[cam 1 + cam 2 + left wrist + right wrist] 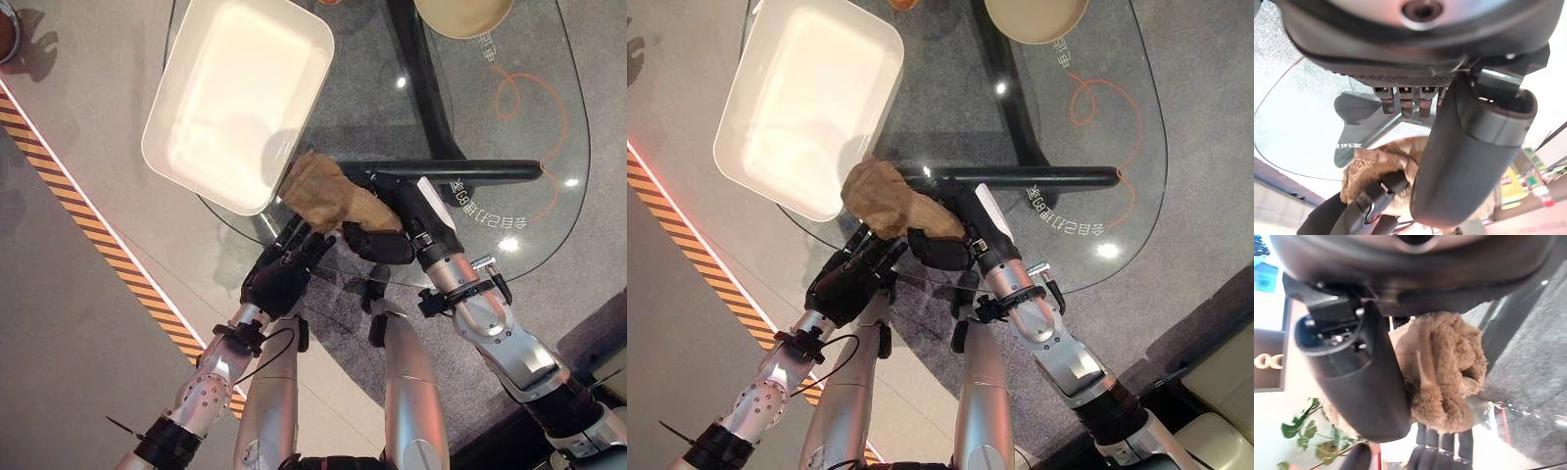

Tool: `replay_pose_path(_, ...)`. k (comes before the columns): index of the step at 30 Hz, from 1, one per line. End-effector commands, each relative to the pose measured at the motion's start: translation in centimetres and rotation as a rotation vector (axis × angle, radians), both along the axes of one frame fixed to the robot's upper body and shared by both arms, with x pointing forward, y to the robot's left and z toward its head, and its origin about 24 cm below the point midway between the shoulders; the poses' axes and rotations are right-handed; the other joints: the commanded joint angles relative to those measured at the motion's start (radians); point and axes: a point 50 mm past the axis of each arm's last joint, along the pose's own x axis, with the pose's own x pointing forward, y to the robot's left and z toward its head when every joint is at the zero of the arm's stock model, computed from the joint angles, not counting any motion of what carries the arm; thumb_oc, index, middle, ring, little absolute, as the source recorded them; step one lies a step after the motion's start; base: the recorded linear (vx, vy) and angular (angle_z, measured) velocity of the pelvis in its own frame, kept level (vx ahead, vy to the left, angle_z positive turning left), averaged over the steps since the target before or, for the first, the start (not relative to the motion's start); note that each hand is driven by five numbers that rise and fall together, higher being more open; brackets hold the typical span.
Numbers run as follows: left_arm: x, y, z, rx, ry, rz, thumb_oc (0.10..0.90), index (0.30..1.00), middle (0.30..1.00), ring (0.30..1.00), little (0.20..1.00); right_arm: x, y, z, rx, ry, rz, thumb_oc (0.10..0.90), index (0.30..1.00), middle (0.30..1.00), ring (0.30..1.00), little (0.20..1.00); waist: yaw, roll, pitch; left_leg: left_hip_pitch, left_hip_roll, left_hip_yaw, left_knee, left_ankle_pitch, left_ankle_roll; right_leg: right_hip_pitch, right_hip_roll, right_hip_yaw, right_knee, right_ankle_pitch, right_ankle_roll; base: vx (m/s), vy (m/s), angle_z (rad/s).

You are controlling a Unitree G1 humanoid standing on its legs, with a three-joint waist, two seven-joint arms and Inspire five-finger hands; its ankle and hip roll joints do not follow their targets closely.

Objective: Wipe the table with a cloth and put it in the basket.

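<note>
Cloth (328, 194), brown & bunched, sits in right hand (387, 235), fingers curled round it, over glass table (549, 186) edge just beside white basket (235, 98). Left hand (279, 279) near, below it, fingers relaxed, holding nothing. Risk: loose end snags basket rim, or cloth drops short onto the floor if released early. Tan bowl (460, 15) at far side, well apart; nothing blocks the way to basket.

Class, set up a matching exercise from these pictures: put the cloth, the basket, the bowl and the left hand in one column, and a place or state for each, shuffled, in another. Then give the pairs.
1 brown cloth
2 white basket
3 tan bowl
4 left hand

A at the glass table's far edge
B open, at the near edge
C clutched in the right hand
D on the table, left of the cloth

1-C, 2-D, 3-A, 4-B
</note>
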Motion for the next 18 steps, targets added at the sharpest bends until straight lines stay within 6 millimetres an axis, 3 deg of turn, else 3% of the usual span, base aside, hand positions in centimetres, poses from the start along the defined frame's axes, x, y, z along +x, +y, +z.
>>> replay_pose_path(1, -1.7, -2.0, 4.0, -0.081, -0.249, -0.126, 0.800, 0.900, 0.900, 0.900, 0.900, -2.6, 2.8, 4.5, -0.014, -0.234, 0.194, 0.100, 0.300, 0.300, 0.300, 0.200, 0.001, 0.020, -0.027, 0.009, -0.038, 0.122, 0.153, -0.190, 0.028, 0.019, 0.061, -0.039, -0.158, 0.122, 0.024, 0.00, 0.000, 0.00)
replay_pose_path(8, -1.7, -2.2, 5.0, -0.120, -0.298, -0.127, 0.800, 0.900, 0.900, 0.900, 0.900, -2.0, 2.3, 4.0, 0.030, -0.236, 0.094, 0.100, 0.300, 0.300, 0.300, 0.200, 0.004, 0.020, -0.027, 0.014, -0.038, 0.122, 0.142, -0.185, 0.029, 0.019, 0.062, -0.039, -0.157, 0.124, 0.025, 0.00, 0.000, 0.00)
replay_pose_path(18, -2.0, -1.6, 4.7, -0.173, -0.288, -0.113, 0.800, 0.900, 0.900, 0.900, 0.900, -2.0, 0.8, 4.2, 0.095, -0.247, 0.024, 0.100, 0.300, 0.300, 0.300, 0.200, -0.001, 0.015, -0.027, 0.029, -0.036, 0.119, 0.125, -0.184, 0.031, 0.028, 0.070, -0.032, -0.162, 0.124, 0.027, 0.00, 0.000, 0.00)
